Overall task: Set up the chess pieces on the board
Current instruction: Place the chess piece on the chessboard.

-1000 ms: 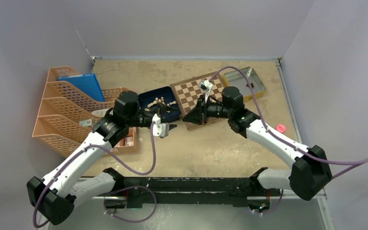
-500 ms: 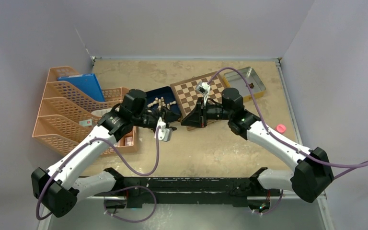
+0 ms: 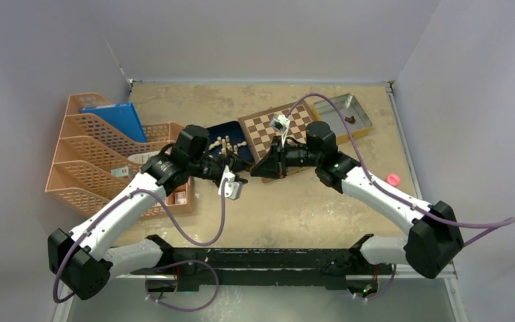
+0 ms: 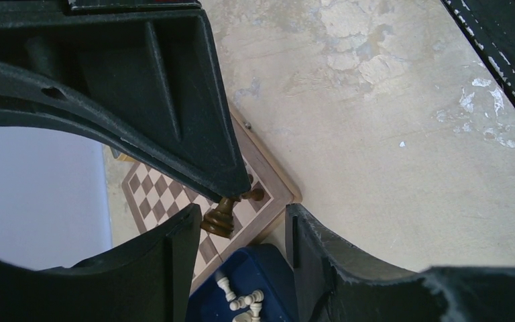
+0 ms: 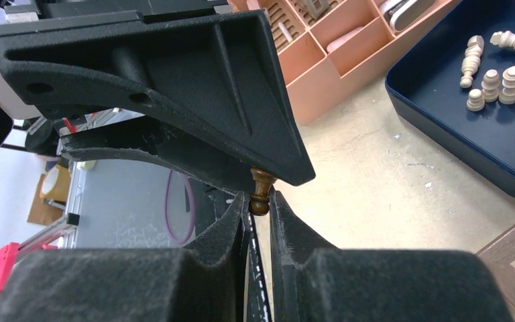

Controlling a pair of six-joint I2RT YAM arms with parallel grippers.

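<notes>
Chess piece [image 4: 218,219], dark brown, pinched tight in right tool [image 5: 259,204] above counter [image 3: 308,208], off seven o'clock corner of board [image 3: 265,131]. Hand-over step, likely: left tool [image 4: 241,225] half-spread either side of it, apparently not touching. Next: close left squarely on base, then free right.

Glossy wooden chess piece [image 5: 260,192]; matt grainy plastic right hand [image 5: 260,202]; scuffed table [image 5: 375,174].

Lab: grey-screened robot test table [image 3: 308,208]
</notes>
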